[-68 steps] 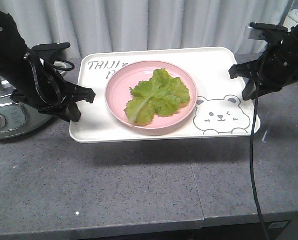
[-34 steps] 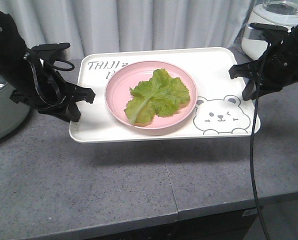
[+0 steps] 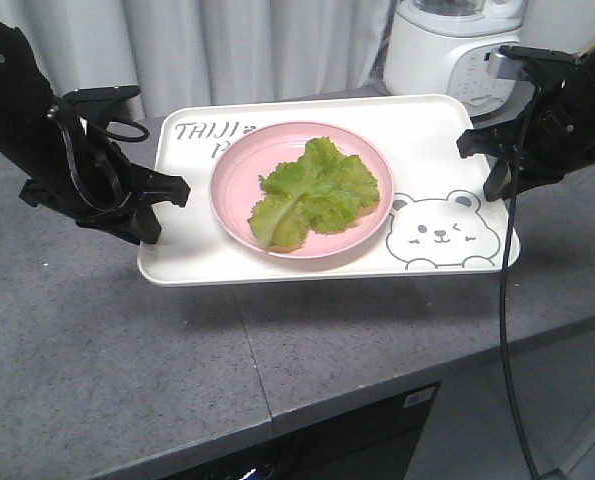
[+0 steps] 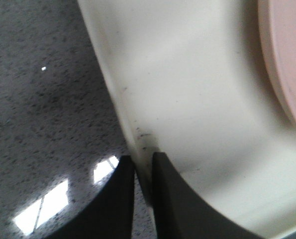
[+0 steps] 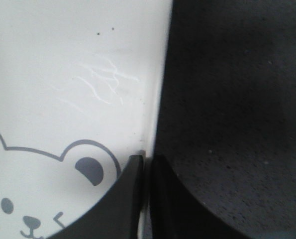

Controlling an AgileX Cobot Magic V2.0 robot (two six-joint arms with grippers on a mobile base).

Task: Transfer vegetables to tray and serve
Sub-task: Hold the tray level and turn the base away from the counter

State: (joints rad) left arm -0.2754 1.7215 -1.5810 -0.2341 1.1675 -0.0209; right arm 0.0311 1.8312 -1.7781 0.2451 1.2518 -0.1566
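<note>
Grey tabletop (image 3: 127,380) nearest; tray (image 3: 427,130) apparently lifted clear, left pincer (image 4: 143,167) and right pincer (image 5: 147,162) clamped on its thin side rims, vegetables (image 3: 312,195) on pink plate (image 3: 232,170) at its centre; uneven arm travel could tilt it, sliding the plate.

Black arms (image 3: 27,130), dangling black cable (image 3: 504,340), tapered fingers (image 4: 119,199)

Open grey countertop (image 3: 127,360) before the tray (image 3: 437,130); white blender (image 3: 455,50) close behind its far edge.
</note>
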